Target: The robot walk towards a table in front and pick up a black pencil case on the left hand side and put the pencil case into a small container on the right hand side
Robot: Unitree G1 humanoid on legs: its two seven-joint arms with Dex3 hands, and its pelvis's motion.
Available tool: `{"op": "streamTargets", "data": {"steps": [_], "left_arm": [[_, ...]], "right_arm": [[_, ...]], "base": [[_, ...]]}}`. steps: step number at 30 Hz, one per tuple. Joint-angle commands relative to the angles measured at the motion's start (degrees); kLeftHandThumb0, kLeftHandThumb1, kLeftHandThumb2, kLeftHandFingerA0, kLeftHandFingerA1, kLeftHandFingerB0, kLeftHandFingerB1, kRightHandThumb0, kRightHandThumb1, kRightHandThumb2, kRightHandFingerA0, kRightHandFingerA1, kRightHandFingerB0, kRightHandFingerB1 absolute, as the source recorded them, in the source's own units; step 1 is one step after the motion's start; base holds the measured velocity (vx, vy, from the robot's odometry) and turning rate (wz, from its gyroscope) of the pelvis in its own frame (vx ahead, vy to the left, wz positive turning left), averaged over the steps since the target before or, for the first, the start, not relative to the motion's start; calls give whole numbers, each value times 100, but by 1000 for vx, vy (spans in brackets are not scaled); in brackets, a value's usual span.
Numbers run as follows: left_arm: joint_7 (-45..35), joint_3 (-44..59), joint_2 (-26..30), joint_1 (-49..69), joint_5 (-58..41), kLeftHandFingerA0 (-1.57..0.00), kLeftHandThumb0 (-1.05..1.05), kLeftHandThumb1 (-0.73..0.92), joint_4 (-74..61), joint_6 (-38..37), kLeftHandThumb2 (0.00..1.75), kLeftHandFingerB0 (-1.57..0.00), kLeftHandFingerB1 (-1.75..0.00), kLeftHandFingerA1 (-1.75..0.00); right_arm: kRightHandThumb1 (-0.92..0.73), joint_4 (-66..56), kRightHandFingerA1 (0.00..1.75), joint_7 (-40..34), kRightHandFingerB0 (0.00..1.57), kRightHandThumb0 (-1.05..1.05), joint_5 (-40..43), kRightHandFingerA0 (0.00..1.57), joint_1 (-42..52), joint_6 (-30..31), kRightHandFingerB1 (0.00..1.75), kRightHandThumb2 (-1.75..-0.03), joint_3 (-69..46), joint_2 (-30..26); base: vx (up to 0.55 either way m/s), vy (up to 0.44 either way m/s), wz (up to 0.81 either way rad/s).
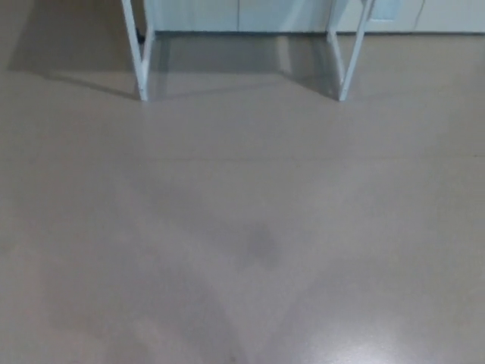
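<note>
Neither the black pencil case nor the small container shows in the head view. Only the lower parts of the table's white legs are visible, the left leg (141,57) and the right leg (347,57), standing at the top of the picture. The tabletop is cut off above the frame. Neither of my hands is in view.
Grey-beige floor (242,227) stretches from the bottom of the picture to the table legs, with a darker smudge (261,244) near the middle. A white wall or cabinet base (242,14) runs behind the legs.
</note>
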Motion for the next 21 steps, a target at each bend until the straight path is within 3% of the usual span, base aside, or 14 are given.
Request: {"op": "streamTargets", "data": {"steps": [1,8,15,16,18,19,20,21], "left_arm": [[-5,-65,158,-101,62,-20,-54,57,10,-132,80,-11,-39,-44],[21,-26,117,-211,-20,-23,-55,55,-2,-69,81,-13,-40,-47],[-54,-21,162,-174,-48,-23,-53,56,-135,-97,80,-13,-40,-46],[-102,3,159,-159,-85,-28,-47,70,-156,-93,61,-17,-30,-36],[-102,6,155,-209,-78,-30,-46,70,-137,-73,62,-18,-30,-37],[-85,-4,154,-223,-61,-25,-51,56,-135,-71,80,-13,-40,-46],[-65,-18,155,-236,-39,-25,-51,56,-133,-73,80,-13,-40,-46],[-78,-33,174,-304,-21,-32,-45,70,-116,-33,62,-18,-30,-37]], "right_arm": [[-49,4,57,-33,65,-26,32,75,-41,-71,50,-54,14,-88],[-48,3,58,20,65,-26,91,73,-138,-67,51,-54,-24,-91],[-50,-18,56,7,66,-28,58,74,-206,-37,50,-54,15,-96],[-50,-3,56,6,67,-28,63,75,-211,-40,50,-54,13,-95],[-50,-20,57,-3,68,-28,64,77,-234,-24,50,-54,24,-107],[-50,-15,57,6,68,-27,77,77,-248,-20,50,-54,17,-110],[-50,-3,57,21,68,-27,97,77,-266,-16,50,-54,5,-113],[-49,1,57,30,69,-28,129,77,-311,15,51,-54,-18,-102]], "base": [[147,196,7],[228,54,9],[294,-204,5],[419,-311,64],[403,-208,21],[285,-31,-3],[288,-6,0],[348,18,-10]]}}
